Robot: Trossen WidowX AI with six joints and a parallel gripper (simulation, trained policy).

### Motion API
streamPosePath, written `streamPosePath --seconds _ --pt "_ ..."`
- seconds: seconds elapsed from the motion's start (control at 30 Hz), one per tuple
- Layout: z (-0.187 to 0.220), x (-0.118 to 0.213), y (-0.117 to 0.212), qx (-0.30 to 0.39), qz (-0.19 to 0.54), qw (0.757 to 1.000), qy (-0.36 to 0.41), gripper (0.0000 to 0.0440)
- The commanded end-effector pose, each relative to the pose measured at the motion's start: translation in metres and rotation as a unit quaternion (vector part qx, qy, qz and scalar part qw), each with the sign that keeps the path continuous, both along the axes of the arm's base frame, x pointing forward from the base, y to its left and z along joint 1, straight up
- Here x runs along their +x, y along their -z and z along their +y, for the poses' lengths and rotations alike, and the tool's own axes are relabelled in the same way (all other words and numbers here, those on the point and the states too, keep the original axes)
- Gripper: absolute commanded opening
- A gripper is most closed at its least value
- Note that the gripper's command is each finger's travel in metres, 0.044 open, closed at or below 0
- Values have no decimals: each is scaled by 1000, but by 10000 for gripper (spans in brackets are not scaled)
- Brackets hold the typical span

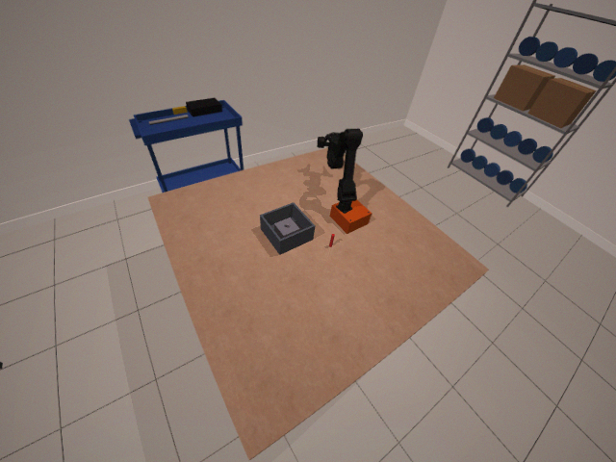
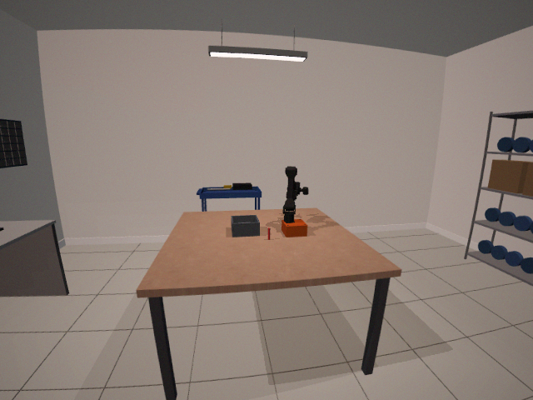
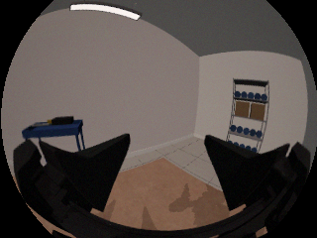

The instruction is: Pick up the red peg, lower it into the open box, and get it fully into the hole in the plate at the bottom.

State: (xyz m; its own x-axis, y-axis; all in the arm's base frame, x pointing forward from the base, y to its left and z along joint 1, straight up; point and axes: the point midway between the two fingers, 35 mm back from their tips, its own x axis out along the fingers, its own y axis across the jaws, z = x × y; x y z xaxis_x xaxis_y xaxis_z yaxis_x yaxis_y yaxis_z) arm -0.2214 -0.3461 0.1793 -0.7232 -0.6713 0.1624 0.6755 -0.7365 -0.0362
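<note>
From where I'm standing, the tool (image 1: 320,141) (image 2: 305,190) (image 3: 167,139) is up in the air with its two fingers spread wide apart, nothing between them, pointing out over a far corner of the tabletop (image 1: 318,318) (image 2: 266,262) (image 3: 149,193). The red peg (image 1: 331,241) (image 2: 269,233) is well below and behind the tool, standing upright near the arm's orange base block (image 1: 358,217) (image 2: 294,228). Also low and behind the tool is the open dark grey box (image 1: 297,242) (image 2: 245,227), apart from the peg.

Only the top view gets down to the pale plate (image 1: 280,229) inside, with its small hole; the exterior view meets the box's outer wall. The wrist view alone makes the spread fingers plain, with the blue cart (image 1: 193,130) (image 2: 230,194) (image 3: 54,131) and shelf rack (image 1: 478,116) (image 2: 485,172) (image 3: 251,82) ahead of the tool.
</note>
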Motion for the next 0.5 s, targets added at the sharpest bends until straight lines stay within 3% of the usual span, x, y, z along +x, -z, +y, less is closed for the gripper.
streamPosePath --seconds 0.0,0.03,0.2,0.47 --pt "-3 4 0 3 4 1000 -6 420" --pt "-6 8 1 6 6 1000 -13 440" --pt "-34 46 10 29 -1 997 -69 440" --pt "-81 134 22 57 -45 983 -171 440"
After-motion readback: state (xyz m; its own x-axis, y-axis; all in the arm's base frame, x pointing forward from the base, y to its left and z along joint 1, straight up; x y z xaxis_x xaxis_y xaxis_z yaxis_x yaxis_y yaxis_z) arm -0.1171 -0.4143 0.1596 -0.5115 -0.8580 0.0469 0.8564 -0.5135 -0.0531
